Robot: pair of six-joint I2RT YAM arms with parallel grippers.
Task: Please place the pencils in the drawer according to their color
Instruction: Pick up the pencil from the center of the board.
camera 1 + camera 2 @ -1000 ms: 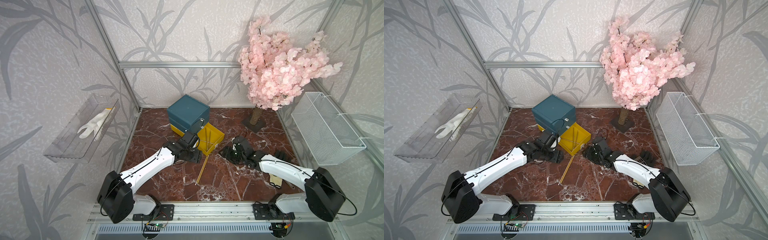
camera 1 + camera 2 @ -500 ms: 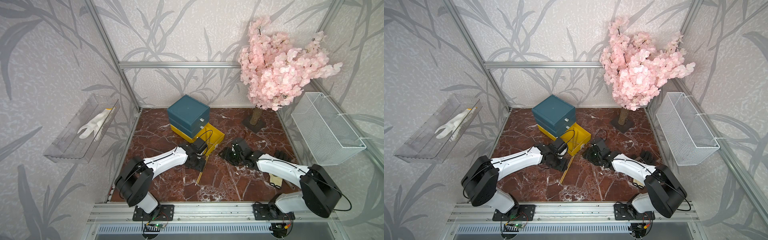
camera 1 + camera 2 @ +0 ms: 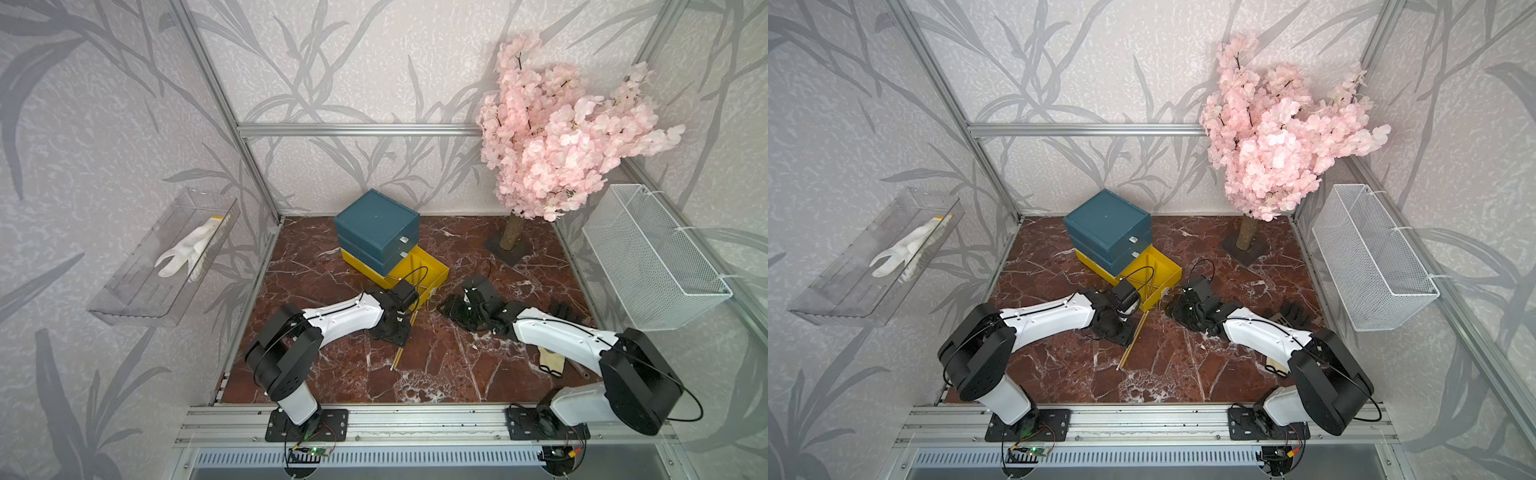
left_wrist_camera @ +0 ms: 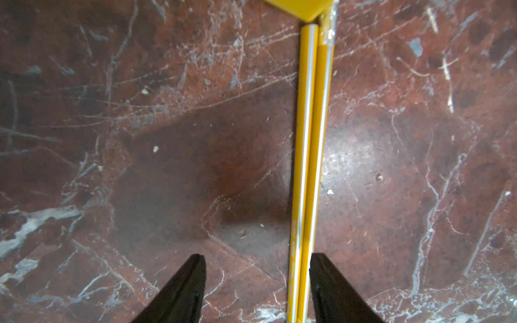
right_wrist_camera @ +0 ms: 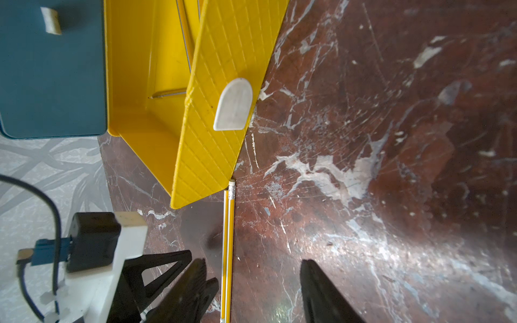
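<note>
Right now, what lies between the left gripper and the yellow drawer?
Two yellow pencils, side by side on marble, run from between the left gripper's open jaws to the yellow drawer's corner; left wrist view.

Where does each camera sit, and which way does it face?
Top views: high at the front, looking down on the marble table; left arm, right arm show.
Left wrist: above the table, facing down at two yellow pencils; left gripper open.
Right wrist: low, facing the open yellow drawer; right gripper open.
Shared by wrist views: pencils, drawer corner.
</note>
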